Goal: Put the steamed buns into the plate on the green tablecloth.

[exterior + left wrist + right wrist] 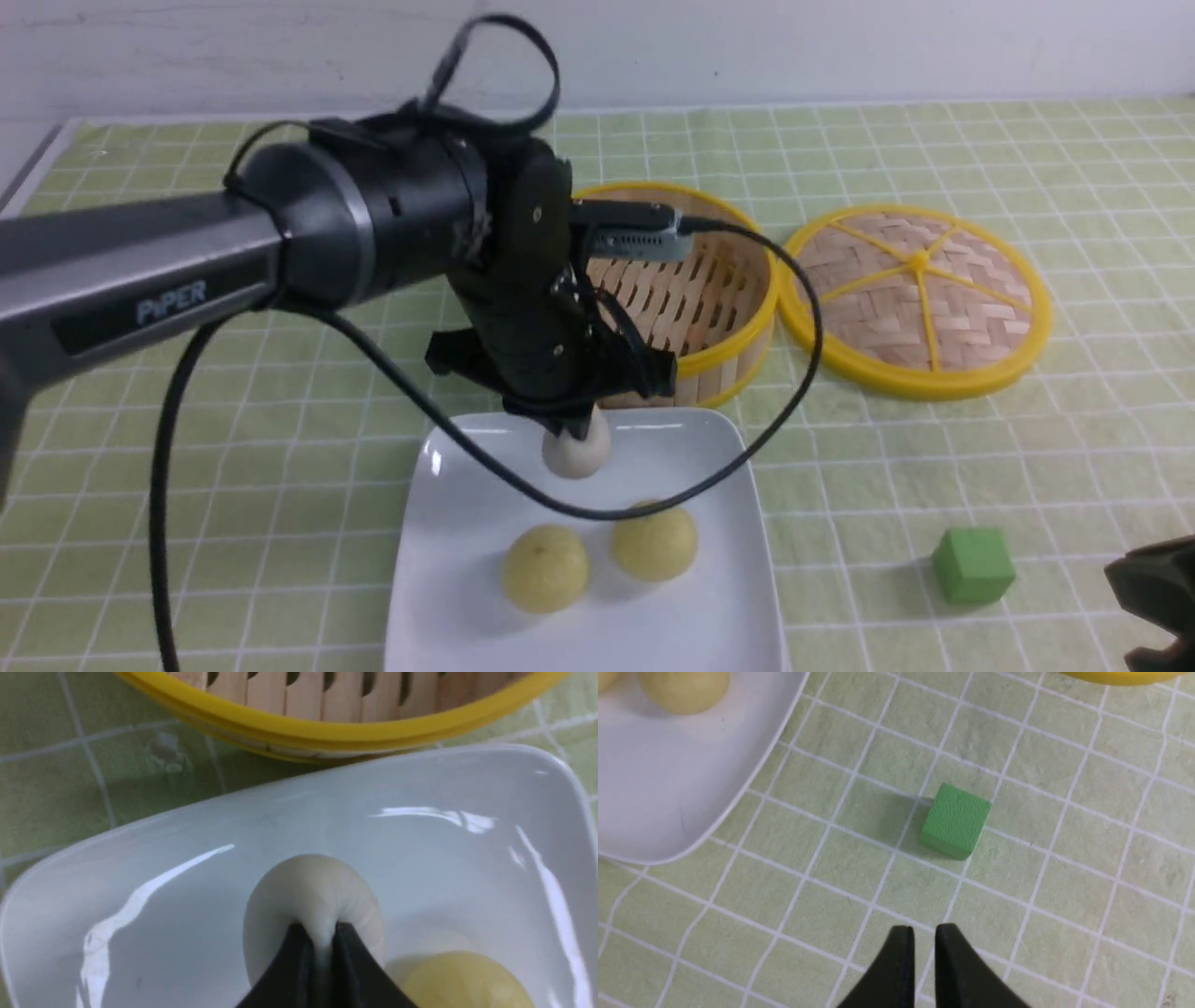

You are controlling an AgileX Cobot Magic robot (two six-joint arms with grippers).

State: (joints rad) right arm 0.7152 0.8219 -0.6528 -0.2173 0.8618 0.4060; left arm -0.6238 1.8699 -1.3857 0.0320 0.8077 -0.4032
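An off-white steamed bun (579, 455) (308, 886) hangs at the far part of the white square plate (467, 597) (140, 858). My left gripper (572, 431) (322, 933) is shut on it, pinching its top; whether it touches the plate I cannot tell. Two pale yellow steamed buns (546, 567) (655, 541) lie in the plate's middle, one also showing beside the held bun (467, 980). The plate lies on the green tablecloth (280, 448). My right gripper (1158, 597) (924, 933) hangs well above the table at the near right, its fingers almost together with nothing between them.
A bamboo steamer basket (709, 280) (327, 732) stands just behind the plate, and its woven lid (920, 299) lies flat to its right. A green cube (973, 565) (956, 820) rests on the cloth between the plate's corner (668, 788) and the right gripper.
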